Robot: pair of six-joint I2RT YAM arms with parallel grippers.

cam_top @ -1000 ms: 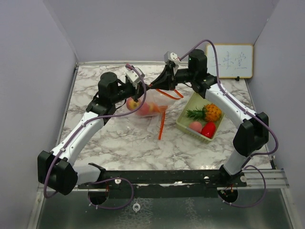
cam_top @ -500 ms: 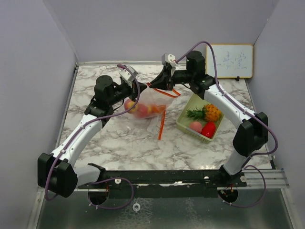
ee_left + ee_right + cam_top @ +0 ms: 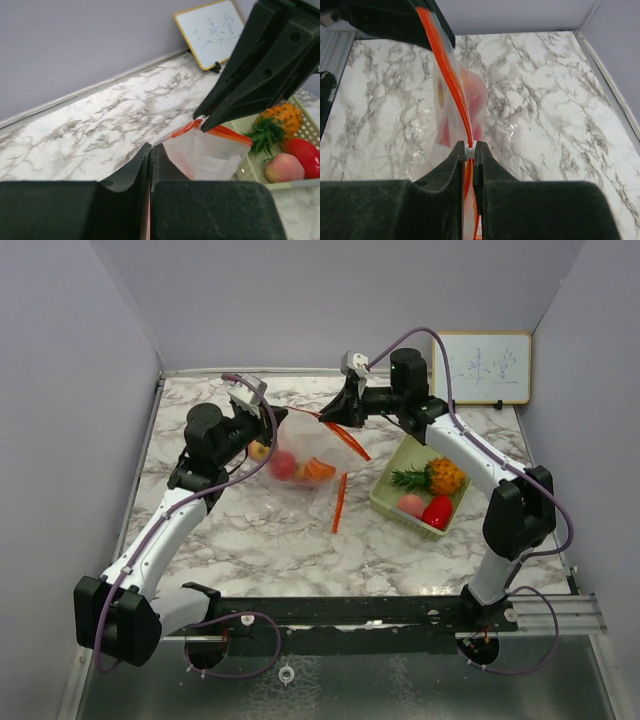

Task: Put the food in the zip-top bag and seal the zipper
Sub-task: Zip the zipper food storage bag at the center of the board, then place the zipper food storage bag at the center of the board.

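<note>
A clear zip-top bag (image 3: 300,455) with an orange zipper (image 3: 445,70) hangs between my two grippers above the marble table. Inside it lie a yellowish fruit (image 3: 260,450), a red one (image 3: 283,465) and an orange one (image 3: 320,468). My left gripper (image 3: 278,417) (image 3: 150,149) is shut on the bag's left top corner. Just to its right, my right gripper (image 3: 322,417) (image 3: 469,149) is shut on the white zipper slider (image 3: 469,151). More food sits in the mesh basket (image 3: 388,502): a pineapple (image 3: 441,477), a pink peach (image 3: 410,505) and a red pepper (image 3: 437,511).
An orange strip (image 3: 339,502) with crumpled clear plastic lies on the table below the bag. A small whiteboard (image 3: 482,367) leans on the back wall at the right. Purple walls close in the table on three sides.
My left gripper has pulled back to the left with the bag's corner, stretching the top edge. The bag and the food in it have shifted left. The right gripper has moved down and sideways.
</note>
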